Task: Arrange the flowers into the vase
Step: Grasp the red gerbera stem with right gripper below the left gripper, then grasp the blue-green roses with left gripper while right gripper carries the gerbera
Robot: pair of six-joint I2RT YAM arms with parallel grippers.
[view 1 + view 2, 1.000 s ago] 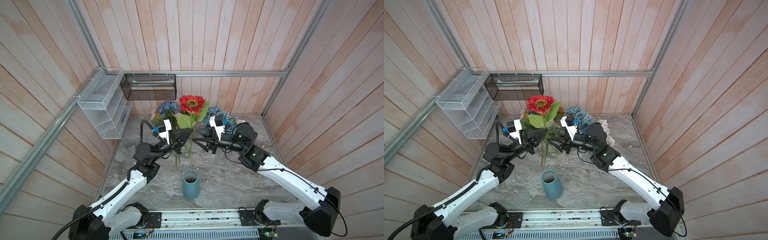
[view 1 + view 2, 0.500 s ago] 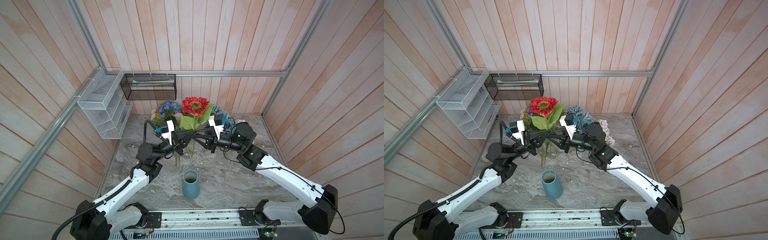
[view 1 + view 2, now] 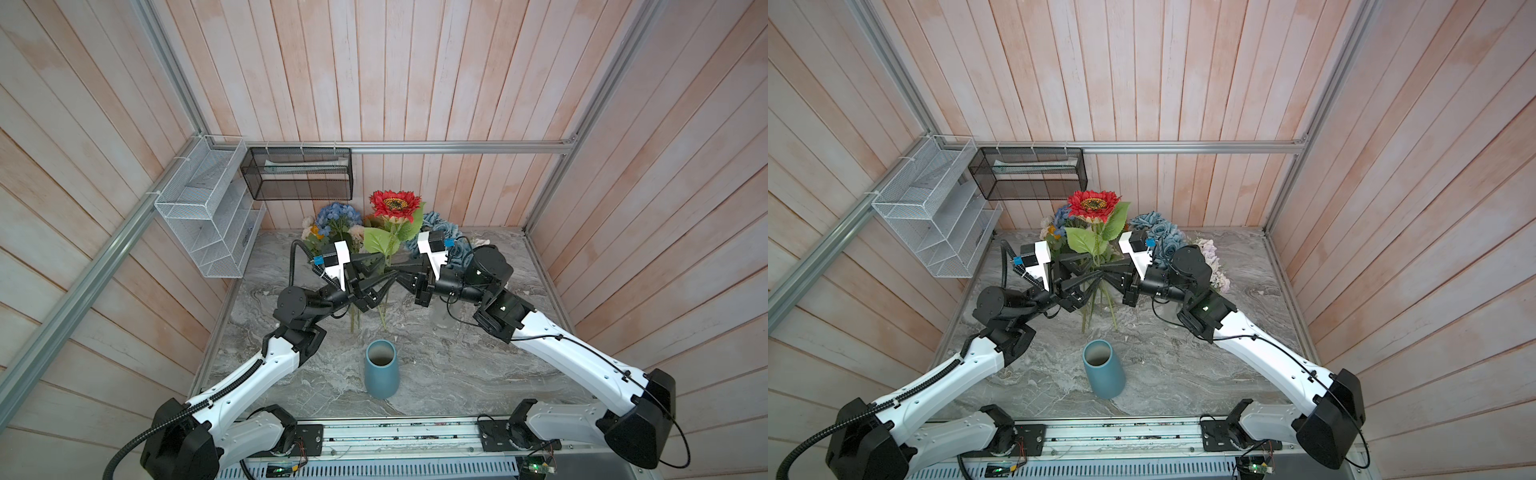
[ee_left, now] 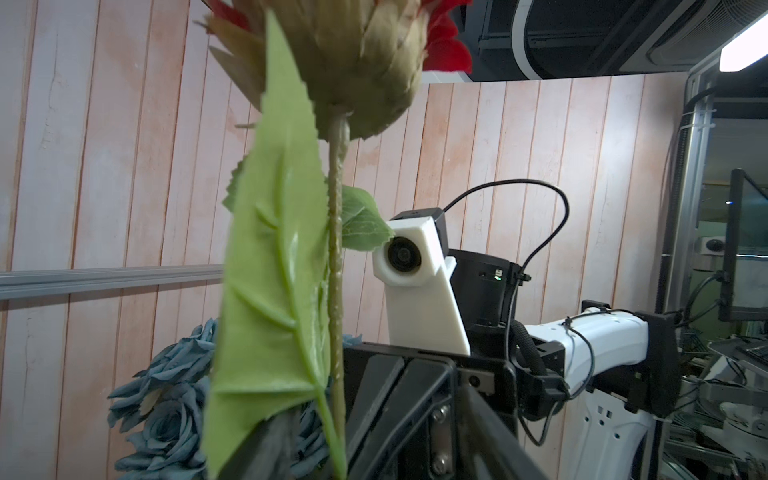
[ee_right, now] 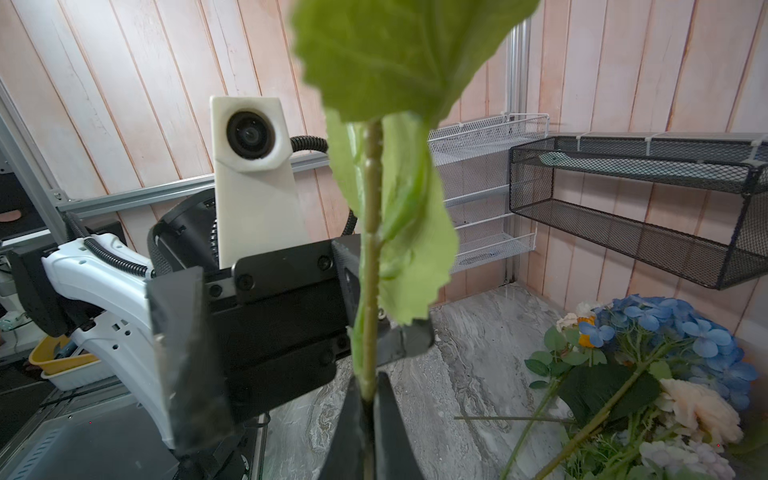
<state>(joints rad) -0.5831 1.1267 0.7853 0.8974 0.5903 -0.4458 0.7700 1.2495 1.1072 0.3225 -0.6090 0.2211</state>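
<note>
We can't see the pinch point in both top views: the arms cover it. Bloom of the red flower (image 3: 392,203) is cropped in wrist views. Right jaws pinch its stem (image 5: 371,208), upright above the worktop (image 3: 457,374), far of the vase (image 3: 381,376). Left jaws spread either side of it.

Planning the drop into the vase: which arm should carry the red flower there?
Right. The right pincer is shut on the stem, while the left pincer stands open around it, gripping nothing. The vase stands empty, between both arms.
</note>
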